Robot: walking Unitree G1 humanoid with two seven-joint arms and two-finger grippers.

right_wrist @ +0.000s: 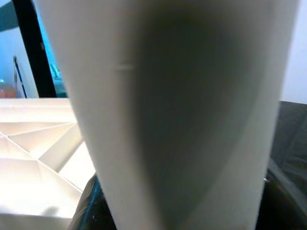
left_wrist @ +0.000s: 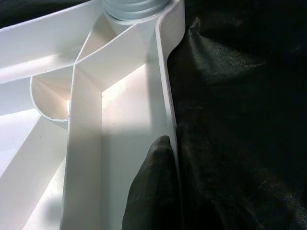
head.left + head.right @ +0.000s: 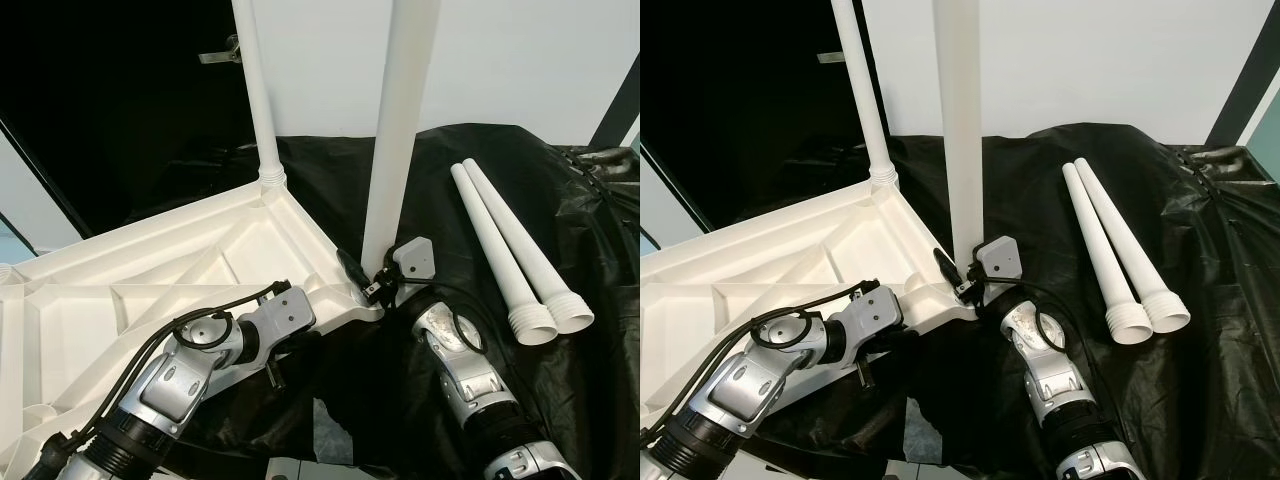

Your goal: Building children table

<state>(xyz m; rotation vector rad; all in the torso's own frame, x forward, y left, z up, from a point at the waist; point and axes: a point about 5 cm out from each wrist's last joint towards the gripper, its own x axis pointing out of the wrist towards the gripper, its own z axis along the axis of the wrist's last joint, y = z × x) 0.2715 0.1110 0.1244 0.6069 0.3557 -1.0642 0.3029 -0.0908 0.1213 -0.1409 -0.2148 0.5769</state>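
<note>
The right gripper (image 3: 372, 280) clamps the near leg (image 3: 398, 130) upright at the inverted tabletop's (image 3: 150, 270) near-right corner socket. The left gripper (image 3: 330, 300) grips the tabletop's right rim. Keep the leg vertical while threading; brace the rim firmly. Two spare legs (image 3: 515, 260) lie right.

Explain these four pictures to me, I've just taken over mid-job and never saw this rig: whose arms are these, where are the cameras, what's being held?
They belong to a humanoid robot. Two pictures come from its head, two from its wrists. An upside-down white tabletop lies on black sheeting. One leg stands in the far corner. The right gripper clasps a second, upright leg at the near corner. The left gripper pinches the tabletop's rim; one finger lies inside it. Two spare legs lie on the right.
</note>
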